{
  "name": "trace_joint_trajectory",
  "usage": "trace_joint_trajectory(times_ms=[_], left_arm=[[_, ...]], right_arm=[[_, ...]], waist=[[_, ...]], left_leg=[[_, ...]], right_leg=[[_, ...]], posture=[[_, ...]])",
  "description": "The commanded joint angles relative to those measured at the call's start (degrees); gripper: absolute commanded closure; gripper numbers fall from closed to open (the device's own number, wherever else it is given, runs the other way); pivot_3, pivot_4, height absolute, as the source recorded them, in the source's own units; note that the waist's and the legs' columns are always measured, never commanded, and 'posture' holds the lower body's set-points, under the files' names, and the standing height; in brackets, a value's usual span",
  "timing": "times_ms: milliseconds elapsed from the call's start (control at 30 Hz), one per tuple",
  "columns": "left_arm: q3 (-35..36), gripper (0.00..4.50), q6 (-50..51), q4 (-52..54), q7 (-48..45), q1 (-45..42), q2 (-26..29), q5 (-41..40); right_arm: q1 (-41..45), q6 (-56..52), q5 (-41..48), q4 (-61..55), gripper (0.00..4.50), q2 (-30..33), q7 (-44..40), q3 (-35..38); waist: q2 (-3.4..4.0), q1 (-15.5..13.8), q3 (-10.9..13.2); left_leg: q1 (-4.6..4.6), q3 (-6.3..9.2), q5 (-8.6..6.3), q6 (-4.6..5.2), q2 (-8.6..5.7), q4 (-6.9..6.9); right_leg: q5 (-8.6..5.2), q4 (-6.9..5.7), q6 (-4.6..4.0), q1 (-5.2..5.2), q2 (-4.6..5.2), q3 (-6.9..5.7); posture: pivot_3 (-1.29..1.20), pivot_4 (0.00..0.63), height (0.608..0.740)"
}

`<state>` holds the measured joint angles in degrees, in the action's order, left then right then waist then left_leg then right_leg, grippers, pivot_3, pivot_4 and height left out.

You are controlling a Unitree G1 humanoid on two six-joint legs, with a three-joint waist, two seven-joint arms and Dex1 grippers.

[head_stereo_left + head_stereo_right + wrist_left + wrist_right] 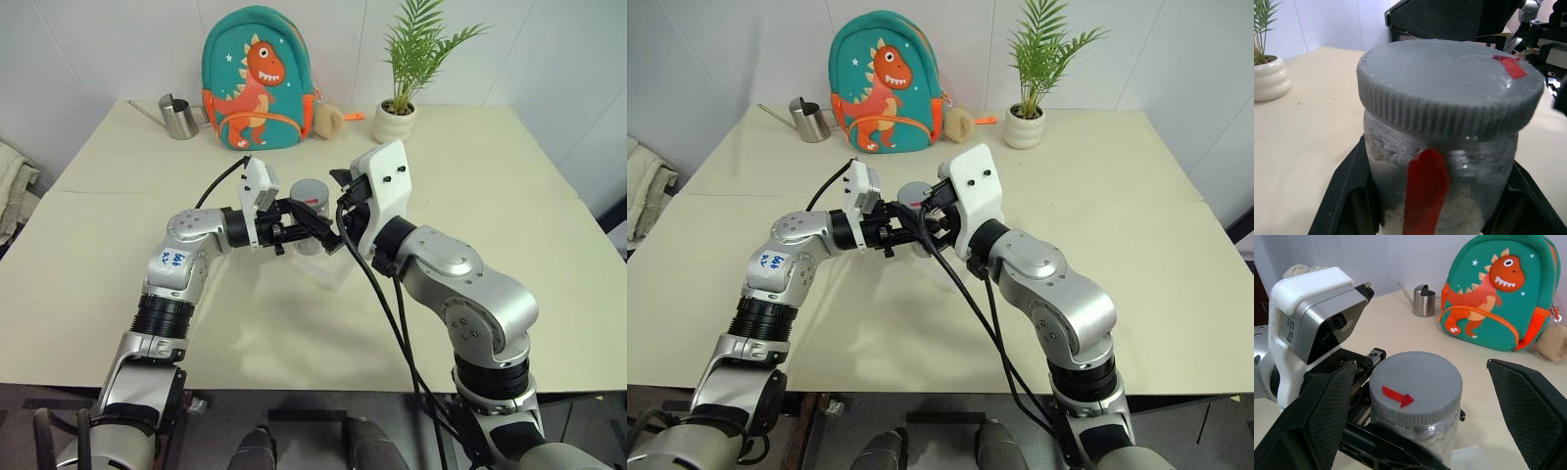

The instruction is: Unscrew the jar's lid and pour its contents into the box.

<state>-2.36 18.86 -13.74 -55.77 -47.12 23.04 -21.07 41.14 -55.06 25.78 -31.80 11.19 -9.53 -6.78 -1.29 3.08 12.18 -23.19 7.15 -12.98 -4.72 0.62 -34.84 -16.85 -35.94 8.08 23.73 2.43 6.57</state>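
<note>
Here, from the head camera, you can see the left gripper reaching in level from your left, its black fingers closed around the body of the jar, which it holds upright above the beige table. The grey lid sits on top of the jar, just above those fingers. The right gripper comes in from the other side, right beside the lid, with its jaws spread wide. Just below both grippers a patch of the clear box shows on the table. Well beyond the grippers stand a dinosaur backpack, a steel watering can and a potted plant. In the left wrist view, the jar stands clamped between this gripper's two fingers, its red label stripe facing the camera, and the ribbed lid with its red mark is fully seated; the other gripper's dark pad hangs just behind the lid. You cannot see the contents through the silvered wall. In the right wrist view, the right gripper's two fingers stand far apart, one on each side of the lid and clear of its rim, holding nothing; a corner of the box peeks out just under the jar.
</note>
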Motion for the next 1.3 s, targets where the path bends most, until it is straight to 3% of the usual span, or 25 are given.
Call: trace_joint_trajectory(times_ms=[33, 733, 833, 933, 1300], left_arm=[[0.43, 2.57, -0.04, 3.21, -0.02, -0.75, 0.21, -0.38], [0.57, 2.57, 1.82, 5.97, 0.18, 0.32, 0.62, -0.50], [0.61, 2.57, 1.98, 6.15, 0.20, 0.44, 0.69, -0.55], [0.59, 2.57, 2.28, 6.48, 0.32, 0.84, 0.82, -0.53], [0.27, 2.57, 2.42, 5.72, -2.97, 1.57, 2.32, -1.07]], right_arm=[[0.57, 0.97, 0.08, -0.98, 0.00, -0.41, -0.88, -0.04], [1.10, 3.44, -1.47, 1.08, 0.00, -0.36, -3.47, -0.73], [0.86, 3.96, -1.20, 0.63, 0.62, -0.49, -4.45, -1.07], [1.10, 3.82, -0.55, 0.09, 1.61, -1.02, -4.99, -0.71], [2.25, 1.56, 4.57, -0.45, 1.61, 0.69, -11.52, 0.58]], waist=[[0.00, 0.06, 0.00], [0.00, 0.07, 0.00], [0.00, 0.08, 0.00], [0.00, 0.08, 0.00], [0.01, 0.10, 0.01]], left_leg=[[0.00, 0.00, 0.00, 0.00, 0.00, 0.01], [0.00, 0.01, 0.00, 0.00, 0.00, 0.06], [0.00, 0.00, 0.00, 0.00, 0.00, 0.07], [0.00, 0.01, 0.00, 0.00, 0.00, 0.09], [0.01, 0.00, 0.00, 0.00, 0.01, 0.15]], right_leg=[[0.00, 0.00, 0.00, 0.00, 0.00, 0.00], [-0.01, 0.03, -0.01, 0.01, 0.00, 0.00], [-0.01, 0.03, -0.01, 0.02, 0.00, 0.00], [-0.01, 0.04, -0.01, 0.02, 0.00, 0.00], [-0.01, 0.06, -0.02, 0.03, 0.00, 0.00]], posture=[[0.00, 0.150, 0.740], [0.00, 0.150, 0.740], [0.00, 0.150, 0.740], [0.00, 0.150, 0.740], [0.00, 0.150, 0.740]])
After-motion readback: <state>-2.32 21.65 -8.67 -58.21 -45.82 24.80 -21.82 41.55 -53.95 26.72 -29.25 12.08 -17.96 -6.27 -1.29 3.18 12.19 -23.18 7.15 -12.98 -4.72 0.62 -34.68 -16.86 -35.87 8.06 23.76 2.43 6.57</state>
